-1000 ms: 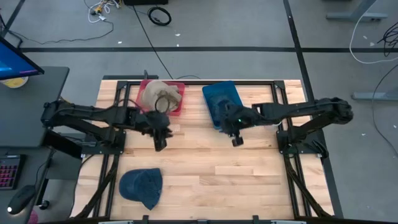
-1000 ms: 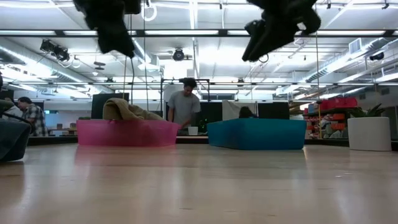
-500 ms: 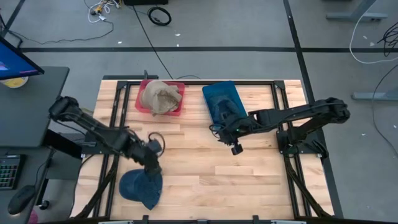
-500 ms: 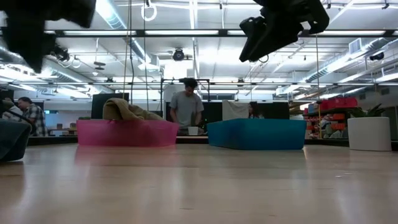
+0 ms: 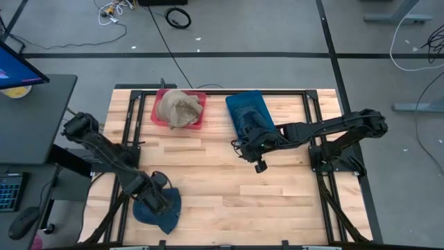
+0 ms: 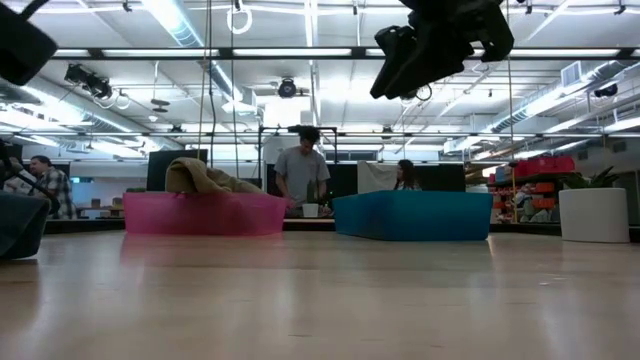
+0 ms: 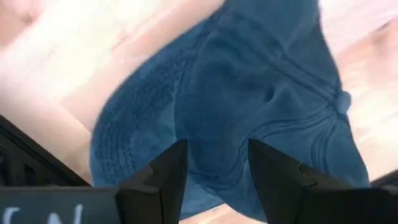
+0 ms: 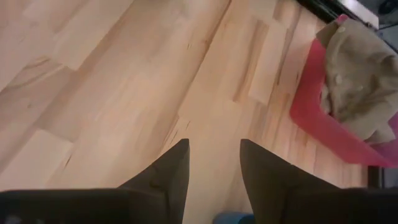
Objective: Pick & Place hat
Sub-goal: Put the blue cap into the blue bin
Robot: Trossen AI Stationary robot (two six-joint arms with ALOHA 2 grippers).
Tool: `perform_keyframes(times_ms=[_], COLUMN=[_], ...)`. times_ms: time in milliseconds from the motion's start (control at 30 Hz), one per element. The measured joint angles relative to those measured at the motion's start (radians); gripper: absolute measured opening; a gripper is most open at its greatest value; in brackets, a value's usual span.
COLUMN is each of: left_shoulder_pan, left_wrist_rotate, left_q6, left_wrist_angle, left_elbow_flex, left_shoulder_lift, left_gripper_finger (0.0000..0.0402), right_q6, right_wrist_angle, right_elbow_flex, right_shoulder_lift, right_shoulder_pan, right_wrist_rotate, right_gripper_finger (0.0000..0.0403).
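Observation:
A blue denim hat [image 5: 165, 211] lies flat on the table's near-left part; the left wrist view fills with the blue hat [image 7: 261, 106], and the low view shows it at the edge [image 6: 14, 226]. My left gripper [image 5: 155, 196] hangs open above that hat, its fingers [image 7: 166, 174] pointing down at the crown without touching. My right gripper [image 5: 260, 165] is open and raised over mid-table [image 8: 214, 158], near the blue bin. A tan hat [image 5: 179, 107] rests crumpled inside the pink bin [image 5: 200, 123].
The pink bin [image 6: 200, 213] and the blue bin [image 5: 246, 111] stand side by side at the table's far edge. Bare wood spans the middle and the near right of the table [image 5: 277, 201]. People stand in the room beyond the table [image 6: 300, 175].
My left gripper has swung from beside the pink bin toward the near-left corner and now stands over the blue hat. My right gripper has drifted a little toward the near edge. Both hats have stayed where they were.

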State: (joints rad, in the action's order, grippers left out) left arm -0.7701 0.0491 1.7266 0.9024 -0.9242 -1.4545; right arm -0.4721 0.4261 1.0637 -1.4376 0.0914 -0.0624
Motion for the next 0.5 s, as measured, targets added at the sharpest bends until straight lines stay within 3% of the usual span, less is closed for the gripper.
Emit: perform_keyframes(times_ms=[133, 300, 500], left_shoulder_pan=[-0.027, -0.037, 0.006], left_wrist_rotate=[-0.003, -0.037, -0.064], left_q6=[0.069, 0.021, -0.081], left_wrist_angle=[-0.011, -0.013, -0.035], left_elbow_flex=[0.000, -0.003, -0.011], left_shoulder_lift=[-0.051, -0.121, -0.145], left_gripper_finger=[0.0172, 0.0158, 0.0065], right_q6=[-0.018, -0.015, -0.027], right_wrist_angle=[-0.037, -0.072, -0.145], right_elbow_flex=[0.000, 0.000, 0.000], right_shoulder_lift=[0.000, 0.000, -0.015], right_shoulder_pan=[0.000, 0.000, 0.000], right_wrist_rotate=[0.000, 0.000, 0.040], right_gripper_finger=[0.0147, 0.0147, 0.0151])
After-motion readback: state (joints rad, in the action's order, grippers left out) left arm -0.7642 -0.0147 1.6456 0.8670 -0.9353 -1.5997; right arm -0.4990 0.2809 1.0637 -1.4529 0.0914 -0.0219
